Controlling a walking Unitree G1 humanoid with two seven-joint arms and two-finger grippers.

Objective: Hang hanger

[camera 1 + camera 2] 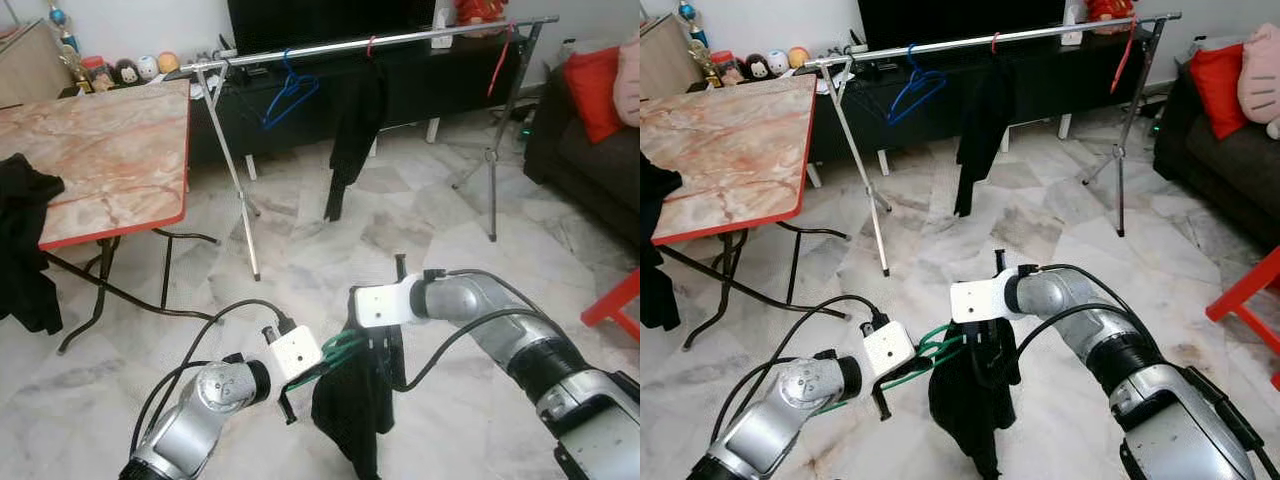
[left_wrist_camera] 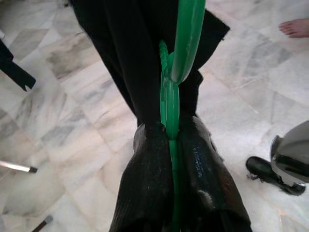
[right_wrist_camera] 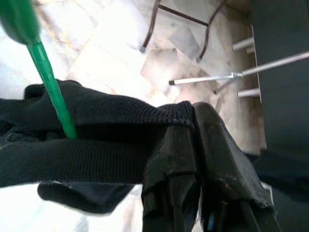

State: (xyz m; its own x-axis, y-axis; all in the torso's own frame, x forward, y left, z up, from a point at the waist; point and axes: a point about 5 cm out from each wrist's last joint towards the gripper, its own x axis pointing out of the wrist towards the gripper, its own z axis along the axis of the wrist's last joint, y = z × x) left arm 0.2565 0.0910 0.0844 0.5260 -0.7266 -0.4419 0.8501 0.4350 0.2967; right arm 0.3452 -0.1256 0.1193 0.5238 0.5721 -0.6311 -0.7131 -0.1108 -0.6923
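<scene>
A green hanger [image 1: 335, 350] is partly inside a black garment [image 1: 352, 405] low in front of me, above the marble floor. My left gripper [image 2: 170, 137] is shut on the green hanger [image 2: 175, 77], whose bar runs between the two black fingers. My right gripper [image 3: 193, 121] is shut on the black garment [image 3: 91, 140], pinching its knitted edge beside the green hanger [image 3: 48, 92]. The silver clothes rail [image 1: 380, 42] stands at the far side of the room with a blue hanger [image 1: 288, 92] and a hung black garment [image 1: 352, 125] on it.
A marble-topped folding table [image 1: 110, 150] with a red edge stands on the left, dark cloth [image 1: 22, 240] draped over its corner. A dark sofa with a red cushion [image 1: 596, 92] sits at the right. A red stool [image 1: 618, 300] is near my right arm. A bare foot [image 2: 295, 26] is on the floor.
</scene>
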